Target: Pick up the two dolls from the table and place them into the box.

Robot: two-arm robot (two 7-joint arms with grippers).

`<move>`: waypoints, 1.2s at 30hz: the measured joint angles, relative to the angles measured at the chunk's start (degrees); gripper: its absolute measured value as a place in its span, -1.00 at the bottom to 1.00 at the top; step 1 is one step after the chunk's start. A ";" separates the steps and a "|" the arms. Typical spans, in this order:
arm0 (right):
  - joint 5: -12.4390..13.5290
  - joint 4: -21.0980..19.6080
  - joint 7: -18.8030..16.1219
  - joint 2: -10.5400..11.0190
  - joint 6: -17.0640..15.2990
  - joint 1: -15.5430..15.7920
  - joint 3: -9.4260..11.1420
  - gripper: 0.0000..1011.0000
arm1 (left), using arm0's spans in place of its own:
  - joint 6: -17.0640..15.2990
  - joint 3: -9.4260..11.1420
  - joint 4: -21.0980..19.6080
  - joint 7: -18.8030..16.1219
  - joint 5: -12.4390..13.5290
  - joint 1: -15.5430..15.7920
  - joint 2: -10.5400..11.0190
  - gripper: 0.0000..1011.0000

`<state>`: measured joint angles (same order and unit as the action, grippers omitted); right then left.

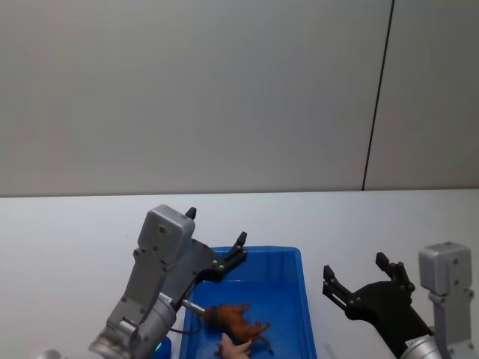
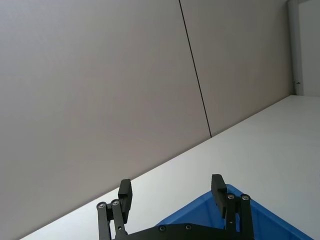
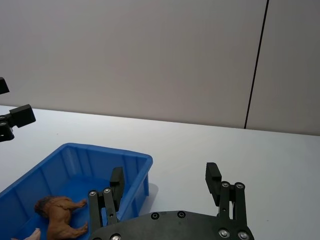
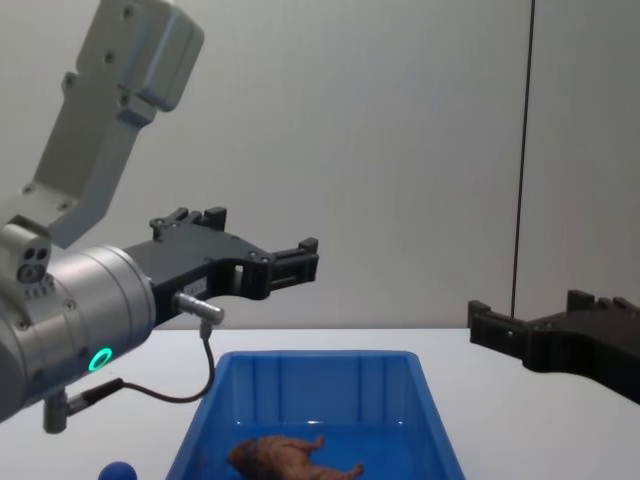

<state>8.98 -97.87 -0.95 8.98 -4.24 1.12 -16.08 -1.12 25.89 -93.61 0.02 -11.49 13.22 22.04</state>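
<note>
In the box [image 1: 301, 295], toward its near edge, lie the brown doll [image 1: 238, 321] and pink doll [image 1: 233, 348]. The left gripper [image 1: 216, 226] hangs above its far-left corner and the right gripper [image 1: 355, 265] beside its right wall, both with fingers wide and empty.

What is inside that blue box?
A brown doll lies on the floor of the box, a pale pink doll beside it, partly cut off. The left arm covers its far left corner.

R tool [image 3: 165, 175] w/ fingers apart, beside blue box [image 3: 100, 148], brown doll [image 3: 60, 210] lying inside, pink doll [image 3: 32, 235] near it
</note>
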 joint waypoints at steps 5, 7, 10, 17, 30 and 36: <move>0.04 -0.17 0.22 0.08 0.04 0.15 0.05 0.98 | -1.05 -0.31 -1.08 -1.55 -0.31 -0.78 0.57 0.98; 0.05 -0.24 0.30 0.11 0.06 0.20 0.07 0.98 | -1.48 -0.44 -1.46 -2.13 -0.57 -1.09 0.79 0.98; 0.07 -0.31 0.38 0.15 0.09 0.27 0.09 0.98 | -2.41 -0.73 -2.31 -3.28 -1.19 -1.85 1.30 0.98; 0.12 -0.42 0.49 0.20 0.13 0.36 0.12 0.98 | -5.26 -1.72 -4.83 -6.72 -3.38 -4.18 3.23 0.98; 0.13 -0.51 0.61 0.26 0.14 0.44 0.14 0.98 | -10.09 -3.98 -8.10 -10.05 -7.98 -8.48 7.45 0.98; 0.13 -0.54 0.64 0.27 0.14 0.46 0.14 0.98 | -11.22 -4.63 -8.11 -9.35 -8.96 -9.16 8.41 0.98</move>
<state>9.11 -98.41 -0.31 9.25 -4.10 1.58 -15.93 -12.34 21.26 -101.72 -9.33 -20.45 4.06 30.45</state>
